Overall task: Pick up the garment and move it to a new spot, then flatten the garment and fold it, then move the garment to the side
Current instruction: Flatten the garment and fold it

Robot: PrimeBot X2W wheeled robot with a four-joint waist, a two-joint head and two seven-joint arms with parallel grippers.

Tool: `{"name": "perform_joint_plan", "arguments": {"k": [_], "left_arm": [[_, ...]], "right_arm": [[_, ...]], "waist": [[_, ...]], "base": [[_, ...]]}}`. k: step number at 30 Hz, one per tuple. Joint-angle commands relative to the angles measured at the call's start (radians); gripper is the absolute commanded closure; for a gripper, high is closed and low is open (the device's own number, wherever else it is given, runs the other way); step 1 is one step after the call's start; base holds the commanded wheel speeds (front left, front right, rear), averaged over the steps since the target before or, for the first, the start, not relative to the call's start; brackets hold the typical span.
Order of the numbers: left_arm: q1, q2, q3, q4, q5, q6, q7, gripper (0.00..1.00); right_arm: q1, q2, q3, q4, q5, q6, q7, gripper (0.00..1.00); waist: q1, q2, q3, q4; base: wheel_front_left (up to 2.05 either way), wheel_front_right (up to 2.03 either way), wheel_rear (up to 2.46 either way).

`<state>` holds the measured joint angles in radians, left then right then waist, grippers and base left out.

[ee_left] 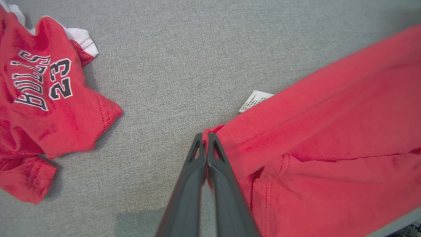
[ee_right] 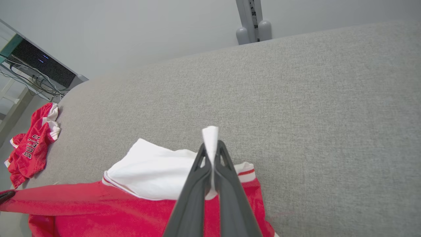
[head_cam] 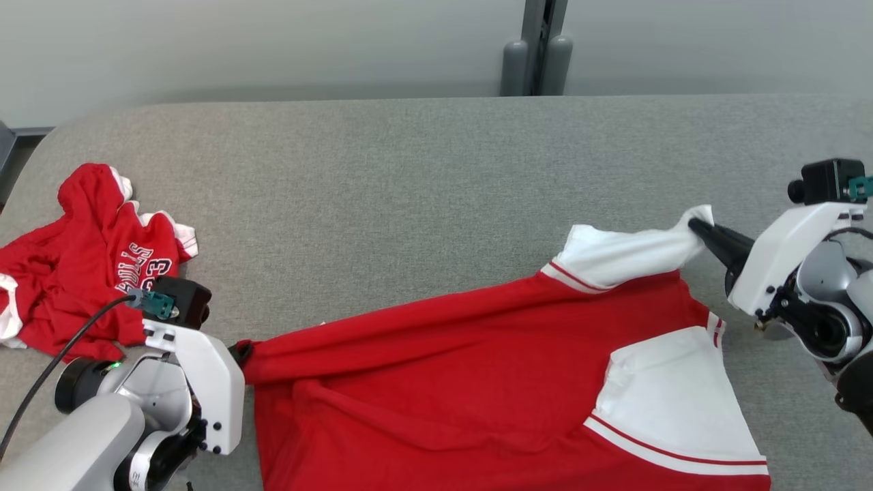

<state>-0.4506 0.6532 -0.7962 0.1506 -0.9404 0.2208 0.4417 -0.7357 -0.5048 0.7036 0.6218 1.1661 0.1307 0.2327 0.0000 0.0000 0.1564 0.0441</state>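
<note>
So the red shirt [head_cam: 443,368] is laid out across the near part of the grey counter [head_cam: 409,170], stretched between the two arms. The left gripper [head_cam: 240,351] has its jaws pinched tight on a red corner of it, and the left wrist view shows the cloth bunched right at the tips, with a little white label [ee_left: 255,100] poking out from under the edge nearby. On the other side, the right gripper [head_cam: 699,226] has its jaws clamped on the tip of a white sleeve [head_cam: 627,256], holding it a bit off the counter. The second white sleeve [head_cam: 672,402] lies flat nearer the front. A long ridge runs across the red part, so it's not flat yet. A crumpled red Bulls 23 jersey [head_cam: 82,259] sits well apart at the far left, and a grey post [head_cam: 539,48] stands behind the counter.
</note>
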Motion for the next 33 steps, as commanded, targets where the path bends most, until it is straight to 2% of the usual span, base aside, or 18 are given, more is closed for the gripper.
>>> {"name": "perform_joint_plan", "arguments": {"k": [1,15,26,27,29,30,31,32,33], "left_arm": [[0.015,0.013,-0.002,-0.006,-0.005,0.005,0.009,1.0],[0.084,0.074,-0.047,-0.124,-0.031,0.045,0.124,1.0],[0.121,0.075,-0.075,-0.143,-0.042,0.062,0.158,1.0],[0.125,0.075,-0.077,-0.142,-0.043,0.062,0.163,0.98],[0.131,0.074,-0.084,-0.137,-0.041,0.067,0.165,0.57],[0.135,0.074,-0.089,-0.135,-0.04,0.069,0.171,0.36],[0.137,0.072,-0.091,-0.134,-0.042,0.067,0.171,0.0],[0.137,0.069,-0.092,-0.133,-0.044,0.066,0.171,0.0],[0.136,0.067,-0.093,-0.131,-0.045,0.065,0.169,0.0]], "right_arm": [[0.022,-0.011,0.003,-0.008,0.003,0.0,0.011,1.0],[0.199,-0.076,-0.034,-0.131,-0.027,0.0,0.144,1.0],[0.353,-0.038,-0.141,-0.206,-0.103,0.0,0.262,1.0],[0.366,-0.033,-0.152,-0.208,-0.113,0.0,0.28,1.0],[0.39,-0.018,-0.18,-0.214,-0.139,0.0,0.304,1.0],[0.403,-0.011,-0.194,-0.212,-0.154,0.0,0.319,0.73],[0.417,-0.007,-0.205,-0.213,-0.168,0.0,0.337,0.54],[0.428,0.0,-0.22,-0.216,-0.179,0.0,0.351,0.34],[0.44,0.011,-0.236,-0.221,-0.189,0.0,0.365,0.03]], "waist": [[0.0,0.0,-0.012,-0.01],[0.0,0.0,-0.052,-0.02],[0.0,0.0,-0.08,-0.02],[0.0,0.0,-0.082,-0.02],[0.0,0.0,-0.087,-0.021],[0.0,0.0,-0.089,-0.021],[0.0,0.0,-0.091,-0.022],[0.0,0.0,-0.093,-0.021],[0.0,0.0,-0.095,-0.021]], "base": [[0.0,0.0,0.0],[0.0,0.0,0.0],[0.0,0.0,0.0],[0.0,0.0,0.0],[0.0,0.0,0.0],[0.0,0.0,0.0],[0.0,0.0,0.0],[0.0,0.0,0.0],[0.0,0.0,0.0]]}}
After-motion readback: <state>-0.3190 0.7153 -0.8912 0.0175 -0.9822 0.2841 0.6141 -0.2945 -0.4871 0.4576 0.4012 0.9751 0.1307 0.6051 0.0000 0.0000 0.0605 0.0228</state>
